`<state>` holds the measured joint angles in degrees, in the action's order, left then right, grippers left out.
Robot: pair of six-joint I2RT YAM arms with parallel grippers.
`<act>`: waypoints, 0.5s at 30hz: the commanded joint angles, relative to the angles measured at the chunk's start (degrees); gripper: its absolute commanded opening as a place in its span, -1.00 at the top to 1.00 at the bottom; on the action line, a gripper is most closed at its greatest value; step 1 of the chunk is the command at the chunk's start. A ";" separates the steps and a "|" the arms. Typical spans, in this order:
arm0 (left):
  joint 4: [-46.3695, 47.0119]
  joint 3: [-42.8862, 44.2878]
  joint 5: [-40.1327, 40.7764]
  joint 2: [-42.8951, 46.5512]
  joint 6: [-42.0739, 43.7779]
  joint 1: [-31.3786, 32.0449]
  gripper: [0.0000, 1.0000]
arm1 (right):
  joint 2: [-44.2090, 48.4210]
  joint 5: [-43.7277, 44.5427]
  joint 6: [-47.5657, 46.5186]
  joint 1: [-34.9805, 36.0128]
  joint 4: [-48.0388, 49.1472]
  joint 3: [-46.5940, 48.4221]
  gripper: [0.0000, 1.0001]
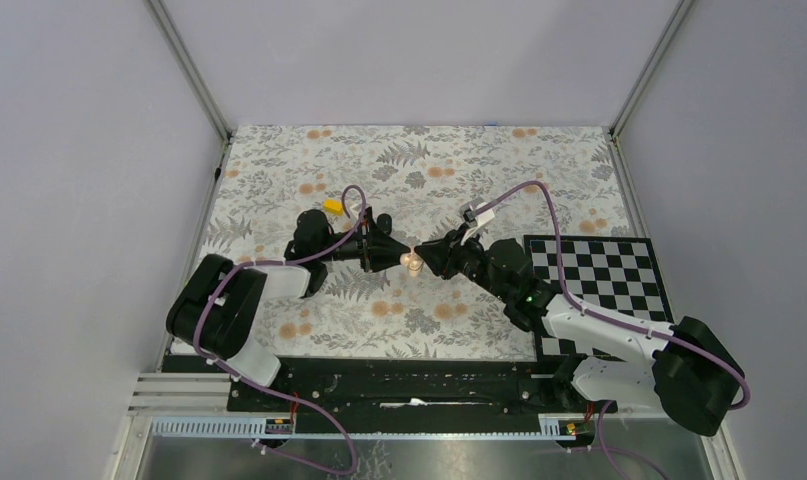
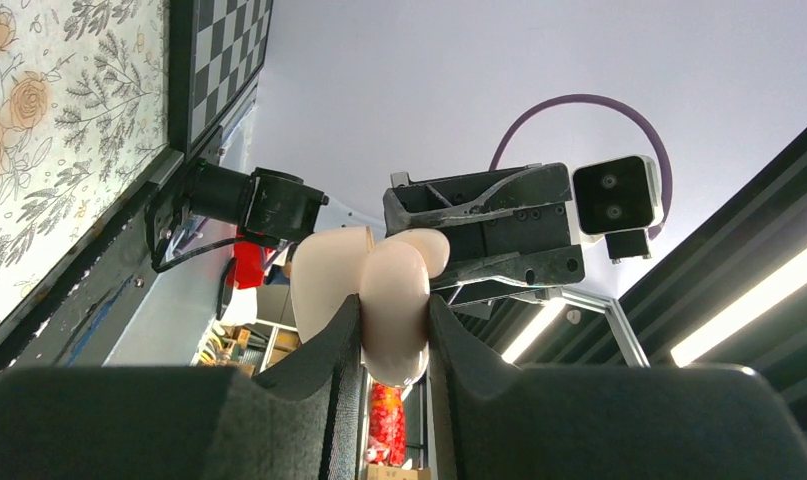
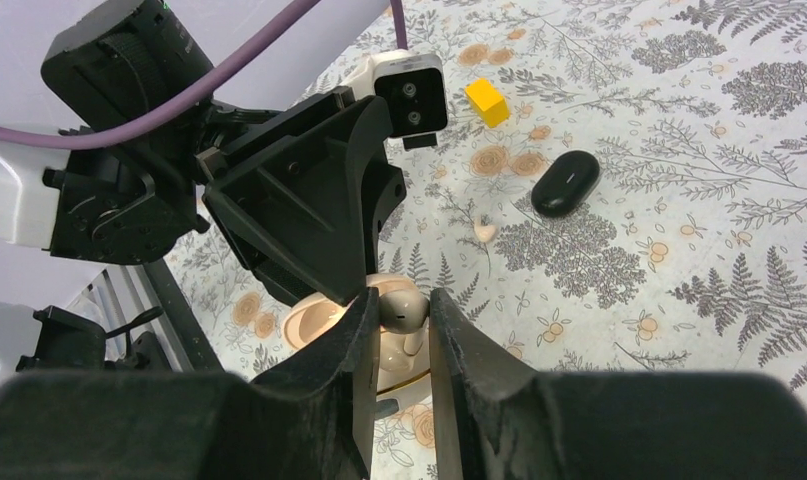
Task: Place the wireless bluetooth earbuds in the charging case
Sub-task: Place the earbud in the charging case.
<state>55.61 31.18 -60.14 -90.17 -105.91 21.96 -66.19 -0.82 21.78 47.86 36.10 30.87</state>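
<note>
My left gripper (image 2: 394,312) is shut on a peach, glossy charging case (image 2: 395,285) with its lid (image 2: 324,270) open, held above the table centre (image 1: 411,263). My right gripper (image 3: 404,305) is shut on a cream earbud (image 3: 402,310). The earbud's stem points down into the open case (image 3: 314,322). The two grippers meet tip to tip, the left (image 1: 397,256) and the right (image 1: 426,259). A black glossy pebble-shaped case (image 3: 566,183) lies shut on the cloth beyond them. No black earbuds are in view.
A small yellow block (image 3: 487,102) lies on the floral cloth at the far left (image 1: 332,207). A tiny peach piece (image 3: 486,232) lies near the black case. A checkerboard (image 1: 599,270) lies at the right under my right arm.
</note>
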 commanded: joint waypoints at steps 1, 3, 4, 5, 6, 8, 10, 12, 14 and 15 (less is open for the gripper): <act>2.53 4.90 1.62 4.58 3.44 -0.21 1.00 | 0.61 -0.97 -0.19 0.92 -8.84 -3.27 0.57; 1.96 4.84 1.60 4.57 3.94 -0.22 1.00 | 1.60 -3.22 -0.21 0.91 -7.40 -4.09 0.57; 2.02 4.82 1.58 4.42 3.83 -0.17 1.00 | 1.88 -4.27 -0.02 0.92 -7.07 -4.16 0.57; 2.30 4.71 1.60 4.21 3.60 -0.19 1.00 | 1.96 -5.19 -0.03 0.92 -6.94 -4.17 0.57; 2.88 4.57 1.69 3.99 3.21 -0.16 1.00 | 2.07 -5.73 0.05 0.99 -6.92 -4.11 0.57; 4.03 4.56 1.81 3.54 2.39 -0.16 1.00 | 1.98 -7.07 -0.35 1.01 -6.96 -4.07 0.57; 4.40 4.72 1.79 3.30 2.05 -0.22 1.00 | 1.67 -8.52 -0.79 1.08 -7.00 -3.91 0.57; 4.41 4.81 1.73 3.21 2.02 -0.18 1.00 | 0.95 -9.79 -1.42 1.28 -7.49 -3.28 0.56; 4.50 4.98 1.68 3.12 2.11 -0.21 1.00 | 0.09 -10.00 -1.64 1.82 -7.82 -2.90 0.56; 4.52 5.04 1.55 2.98 2.14 -0.19 1.00 | -0.32 -9.88 -1.66 2.00 -7.73 -2.89 0.56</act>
<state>52.27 32.10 -60.80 -89.32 -103.31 22.17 -64.38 -5.06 20.51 47.99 34.89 28.73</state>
